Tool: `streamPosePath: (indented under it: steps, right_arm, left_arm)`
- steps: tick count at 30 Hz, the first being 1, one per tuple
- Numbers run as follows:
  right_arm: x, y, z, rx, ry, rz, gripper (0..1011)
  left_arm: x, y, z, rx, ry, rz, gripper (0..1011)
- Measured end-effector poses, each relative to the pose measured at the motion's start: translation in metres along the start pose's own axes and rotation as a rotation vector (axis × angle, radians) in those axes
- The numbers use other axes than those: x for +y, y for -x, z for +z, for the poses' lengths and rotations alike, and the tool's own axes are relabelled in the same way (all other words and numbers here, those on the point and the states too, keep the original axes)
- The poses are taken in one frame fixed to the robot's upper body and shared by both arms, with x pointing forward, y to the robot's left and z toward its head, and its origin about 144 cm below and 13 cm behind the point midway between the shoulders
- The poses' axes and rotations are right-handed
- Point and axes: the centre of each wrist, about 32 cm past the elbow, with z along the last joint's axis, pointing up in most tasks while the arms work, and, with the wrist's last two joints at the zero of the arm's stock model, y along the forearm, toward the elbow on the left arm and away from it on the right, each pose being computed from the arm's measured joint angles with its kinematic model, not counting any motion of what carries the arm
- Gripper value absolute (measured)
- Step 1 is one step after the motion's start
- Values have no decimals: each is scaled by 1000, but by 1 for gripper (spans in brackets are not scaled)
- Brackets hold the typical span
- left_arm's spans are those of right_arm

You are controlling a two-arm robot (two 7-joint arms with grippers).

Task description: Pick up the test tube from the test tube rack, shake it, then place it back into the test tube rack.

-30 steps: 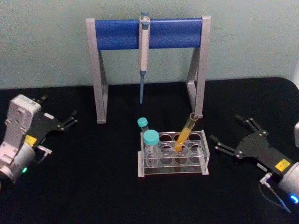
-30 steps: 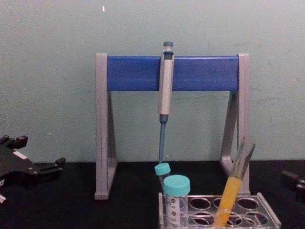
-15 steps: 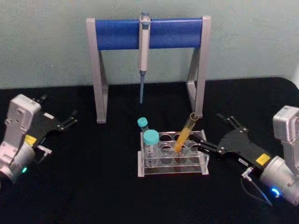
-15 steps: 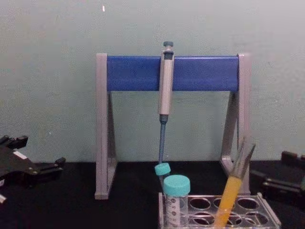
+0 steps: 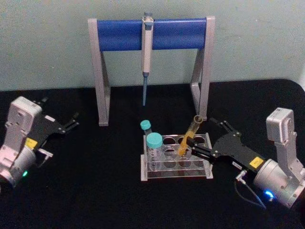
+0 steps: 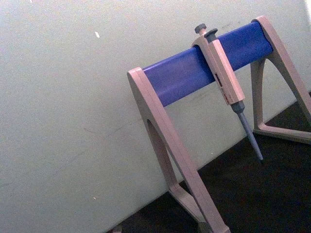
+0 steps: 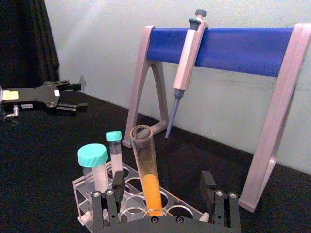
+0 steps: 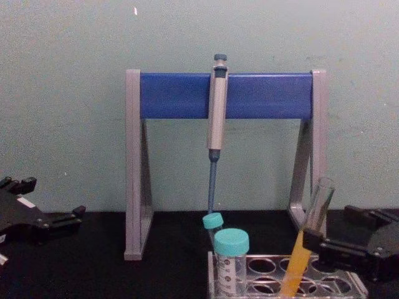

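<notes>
Right tool [image 5: 200, 134] is wide open, one finger on each side of the test tube [image 5: 187, 137], not pinching it. The tube's leaning in the test tube rack [image 5: 174, 167]. Left tool [image 5: 61, 109] sits open, far left on the bench [image 5: 105, 191].

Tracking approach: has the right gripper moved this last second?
Yes. The right gripper moved left, up to the right end of the test tube rack, open beside the test tube.

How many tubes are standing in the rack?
3. The test tube leans in the middle of the rack; the wide capped tube is front left; the thin capped tube stands behind it.
</notes>
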Motion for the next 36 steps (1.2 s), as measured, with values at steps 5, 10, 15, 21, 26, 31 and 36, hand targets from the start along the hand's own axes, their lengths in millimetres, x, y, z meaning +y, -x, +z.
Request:
streamPosePath:
  steps: [5,10,15,21,26,31,36]
  right_arm:
    - [5,-1,-5,14,-3,9,1000]
    - [10,-2,-8,17,-9,18,1000]
    - [14,-3,-9,13,-12,27,1000]
    - [20,-4,-10,10,-13,35,1000]
    - [23,-4,-10,10,-15,37,1000]
    - [26,-4,-11,12,-14,40,1000]
    - [27,-4,-12,11,-11,44,1000]
  left_arm:
    - [0,0,0,0,0,0,1001]
    - [0,0,0,0,0,0,1001]
    - [0,0,0,0,0,0,1001]
    - [0,0,0,0,0,0,1001]
    - [0,0,0,0,0,0,1001]
    - [0,0,0,0,0,0,1001]
    - [0,0,0,0,0,0,1001]
